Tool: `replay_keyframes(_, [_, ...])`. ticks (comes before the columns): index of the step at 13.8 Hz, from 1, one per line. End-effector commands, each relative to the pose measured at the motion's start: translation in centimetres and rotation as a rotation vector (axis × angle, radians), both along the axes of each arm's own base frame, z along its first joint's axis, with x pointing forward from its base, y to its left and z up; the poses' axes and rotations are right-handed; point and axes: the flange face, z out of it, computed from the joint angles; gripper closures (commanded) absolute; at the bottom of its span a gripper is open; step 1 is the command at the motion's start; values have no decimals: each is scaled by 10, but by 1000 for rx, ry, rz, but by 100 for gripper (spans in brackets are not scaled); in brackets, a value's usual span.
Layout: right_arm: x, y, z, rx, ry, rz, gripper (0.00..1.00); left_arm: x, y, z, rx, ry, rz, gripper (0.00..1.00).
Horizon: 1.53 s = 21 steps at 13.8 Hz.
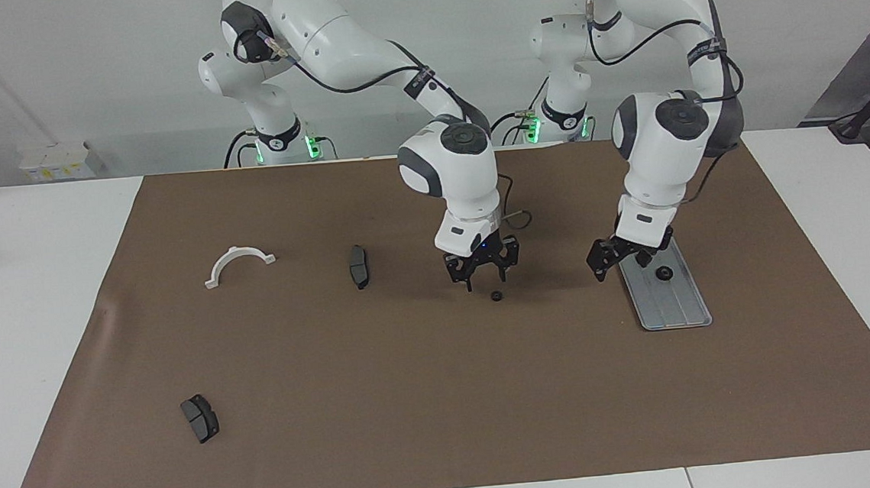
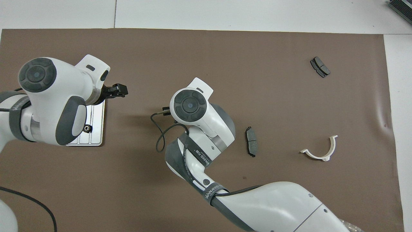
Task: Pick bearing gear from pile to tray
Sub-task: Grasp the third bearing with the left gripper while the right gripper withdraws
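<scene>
A small black gear (image 1: 497,295) lies on the brown mat. My right gripper (image 1: 486,280) hangs open just above it, its fingers slightly farther from the robots than the gear. In the overhead view the right wrist hides most of both. The silver-grey ridged tray (image 1: 677,311) lies toward the left arm's end of the table, with another black gear (image 1: 664,273) on it, also seen in the overhead view (image 2: 87,129). My left gripper (image 1: 622,263) is open and empty, well above the table just past the tray's side toward the right arm, beside that gear.
Two dark grey brake pads (image 1: 358,266) (image 1: 200,418) and a white half-ring bracket (image 1: 237,264) lie scattered toward the right arm's end of the mat. A loose black cable (image 2: 159,135) hangs by the right wrist. White table surrounds the mat.
</scene>
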Motion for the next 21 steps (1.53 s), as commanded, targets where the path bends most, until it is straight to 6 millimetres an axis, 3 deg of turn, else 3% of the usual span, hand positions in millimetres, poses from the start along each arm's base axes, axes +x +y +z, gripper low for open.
replay_keyframes(1, [21, -63, 79, -18, 46, -21, 28, -4, -51, -22, -25, -15, 52, 0])
replay_keyframes(4, [31, -155, 141, -33, 111, -3, 27, -24, -139, -61, -43, -14, 101, 0])
replay_keyframes(5, [33, -184, 158, -44, 121, 1, 27, -32, -159, -71, -40, -13, 107, 0])
replay_keyframes(7, [26, -234, 200, -53, 110, 11, 21, -35, -169, -85, -42, -12, 118, 0])
replay_keyframes(9, [15, -280, 228, -73, 132, 34, 17, -46, -190, -99, -45, -8, 115, 0])
replay_keyframes(11, [4, -323, 243, -86, 162, 25, 11, -46, -190, -103, -42, -10, 113, 39])
replay_keyframes(12, [4, -348, 247, -86, 170, 16, 6, -46, -190, -105, -44, -12, 113, 50])
replay_keyframes(13, [6, -365, 248, -81, 171, 3, 0, -47, -188, -107, -45, -12, 114, 53])
replay_keyframes(17, [-4, -408, 260, -58, 199, -68, 0, -45, -186, -108, -44, -15, 115, 59])
replay_keyframes(19, [-12, -415, 261, -53, 229, -81, 0, -45, -186, -109, -43, -13, 113, 63])
replay_keyframes(20, [-17, -422, 262, -54, 247, -91, 0, -46, -185, -109, -42, -12, 113, 72])
replay_keyframes(21, [-19, -420, 260, -56, 261, -87, 0, -45, -184, -110, -41, -13, 112, 94])
